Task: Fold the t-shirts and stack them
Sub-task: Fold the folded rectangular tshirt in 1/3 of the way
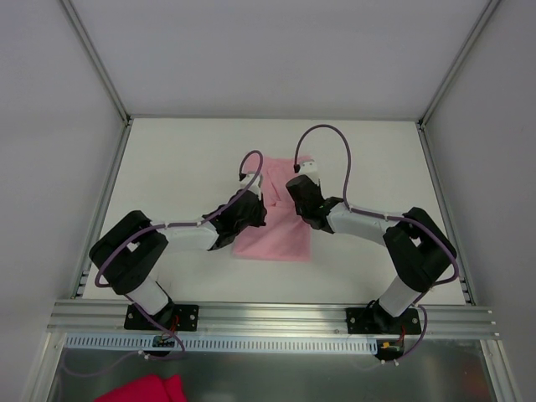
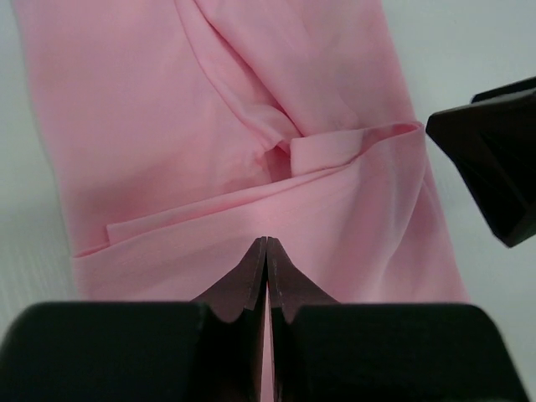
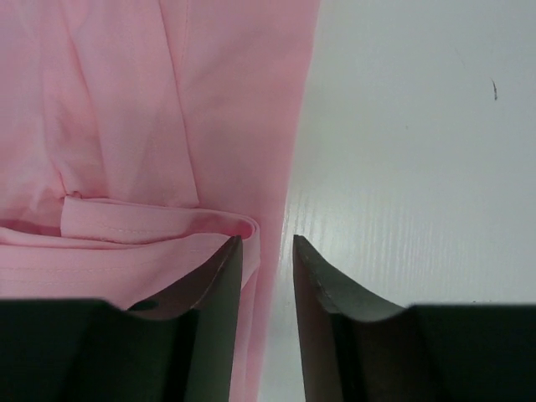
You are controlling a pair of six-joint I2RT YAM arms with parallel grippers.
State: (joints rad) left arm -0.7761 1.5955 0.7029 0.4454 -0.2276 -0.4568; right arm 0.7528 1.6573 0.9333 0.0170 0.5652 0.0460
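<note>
The pale pink t-shirt (image 1: 276, 239) lies partly folded in the middle of the white table (image 1: 167, 167), with a folded hem across it (image 2: 335, 151) (image 3: 159, 222). My left gripper (image 1: 253, 203) (image 2: 266, 243) sits on the shirt's left part. Its fingers are pressed together, with a thin sliver of pink between them. My right gripper (image 1: 304, 177) (image 3: 266, 243) is open and straddles the shirt's right edge: one finger (image 3: 219, 276) over the folded fabric, the other (image 3: 322, 280) over bare table. The right gripper also shows as a black shape (image 2: 494, 159) in the left wrist view.
A deep magenta cloth (image 1: 142, 389) lies below the table's near edge, in front of the aluminium rail (image 1: 268, 318) that carries both arm bases. White enclosure walls and metal posts (image 1: 96, 59) border the table on the left, right and far sides.
</note>
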